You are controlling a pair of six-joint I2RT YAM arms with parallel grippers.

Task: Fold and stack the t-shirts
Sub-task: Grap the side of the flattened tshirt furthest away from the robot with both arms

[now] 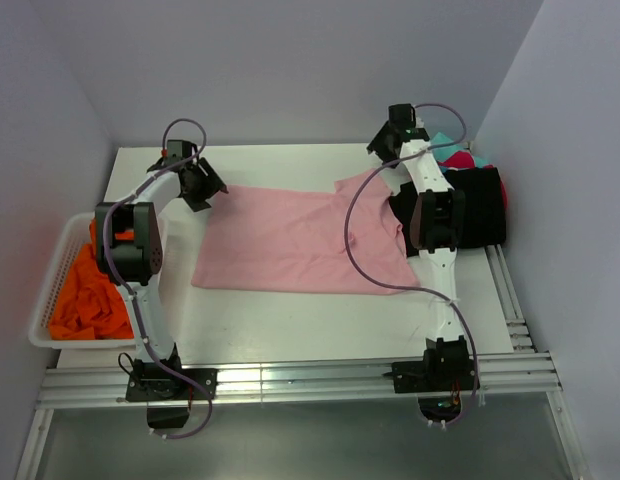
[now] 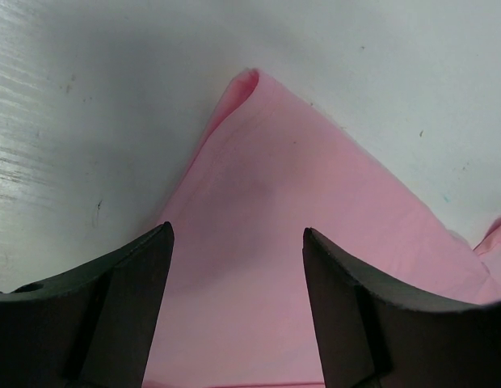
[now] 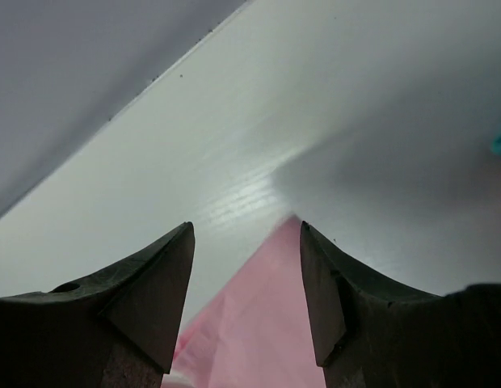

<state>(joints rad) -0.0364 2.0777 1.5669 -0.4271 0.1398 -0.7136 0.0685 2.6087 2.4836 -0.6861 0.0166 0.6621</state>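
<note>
Light pink t-shirt lies spread flat in the middle of the white worktop, long side running left to right, a few soft creases, sleeve end toward the right.

Left gripper hangs at the shirt's far left corner. Left wrist view: both dark fingers stand well apart, pink cloth showing in the gap between them, the pointed corner of the cloth just ahead. Nothing pinched.

Right gripper is at the far right end of the same shirt. Right wrist view: fingers likewise parted, a tip of pink fabric rising between them over bare worktop. No hold on it that I can see.

Right edge of worktop: black t-shirt in a heap, partly behind the right arm; magenta t-shirt and teal t-shirt just beyond it by the wall.

Left edge: white mesh basket with orange t-shirts bunched inside, beside the left arm.
</note>
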